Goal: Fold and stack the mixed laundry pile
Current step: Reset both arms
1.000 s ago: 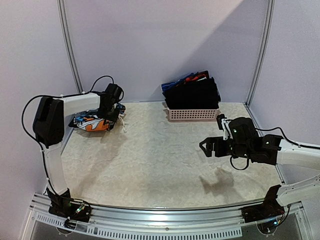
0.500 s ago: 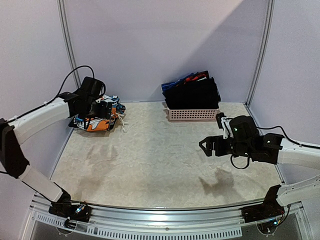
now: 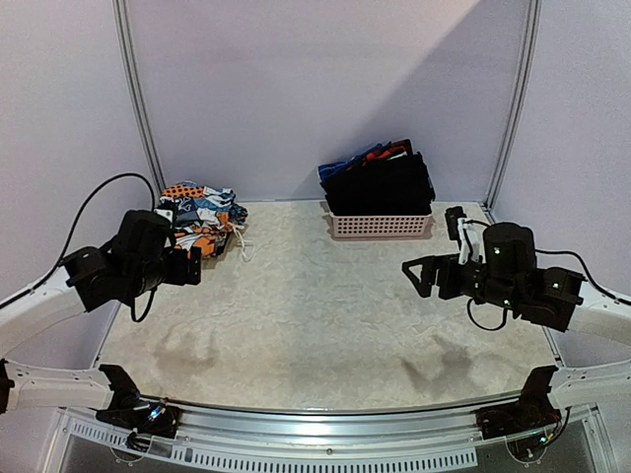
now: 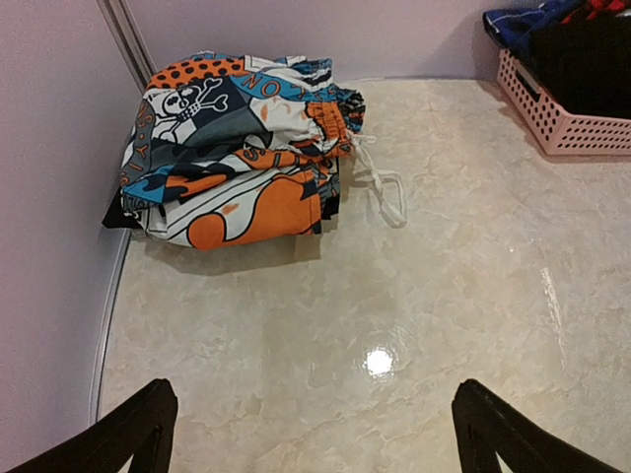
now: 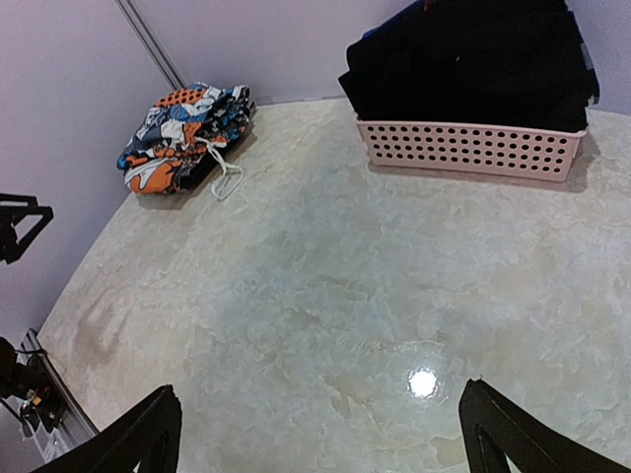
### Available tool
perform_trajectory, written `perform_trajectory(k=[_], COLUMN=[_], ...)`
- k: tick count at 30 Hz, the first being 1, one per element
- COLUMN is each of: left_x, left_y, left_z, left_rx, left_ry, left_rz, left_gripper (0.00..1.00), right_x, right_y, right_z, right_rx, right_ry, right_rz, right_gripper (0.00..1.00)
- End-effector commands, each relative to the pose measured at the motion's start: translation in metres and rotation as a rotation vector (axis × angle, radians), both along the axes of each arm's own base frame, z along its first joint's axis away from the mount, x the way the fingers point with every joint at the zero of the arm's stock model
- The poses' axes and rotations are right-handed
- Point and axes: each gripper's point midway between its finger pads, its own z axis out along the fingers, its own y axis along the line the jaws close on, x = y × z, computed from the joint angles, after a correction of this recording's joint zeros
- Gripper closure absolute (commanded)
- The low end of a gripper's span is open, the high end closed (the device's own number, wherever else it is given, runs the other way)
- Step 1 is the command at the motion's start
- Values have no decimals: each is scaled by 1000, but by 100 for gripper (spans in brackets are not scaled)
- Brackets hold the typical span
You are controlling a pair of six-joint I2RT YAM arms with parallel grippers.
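Laundry sits in two places on the table [image 3: 315,325]. One printed garment [image 4: 237,148], a busy mix of blue, orange, white and black, lies folded in a compact bundle at the far left corner. It is close against the wall, and its white drawstring [image 4: 386,187] trails onto the surface. The rest of the pile [image 3: 380,182] is mostly plain black cloth, with bits of blue and red showing at the back left. It is heaped in the pink basket [image 3: 381,227] at the far middle of the table and stands well above the rim.

We judge the task barely begun. One piece is folded and set down as the base of a stack. Everything in the basket has yet to be pulled out, folded and added to it.

Our left gripper [image 4: 314,419] hovers above bare table near the folded garment, jaws spread wide and holding nothing. Our right gripper [image 5: 317,419] hangs over the right half of the table, facing the basket, equally wide and empty. We reckon the next move is a reach into the basket for one of the black pieces, most likely with the right arm, which is nearer.
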Motion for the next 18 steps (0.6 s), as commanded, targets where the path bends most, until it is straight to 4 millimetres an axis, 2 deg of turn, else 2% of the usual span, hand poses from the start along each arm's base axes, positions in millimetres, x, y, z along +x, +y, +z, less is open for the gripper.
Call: perform_trajectory(k=[1,8,12,18], left_x=[-22,-43,-48,-50], left_y=[15,35,42,43], left_z=[-13,-36,-49,-67], left_rx=[-22,-60,-68,-87], left_ry=[-15,-51,-63,-69], left_rz=[43,79,98,102], left_gripper=[0,0,0,0], right_x=[3,6,8,9], right_y=[-14,-25,-21,-15], right_z=[4,4,0,-3], right_rx=[44,104,94,83], right_ry=[-60,-124,-126,-117], right_rz=[-67,-123,-115,-90], right_gripper=[1,1,1,1])
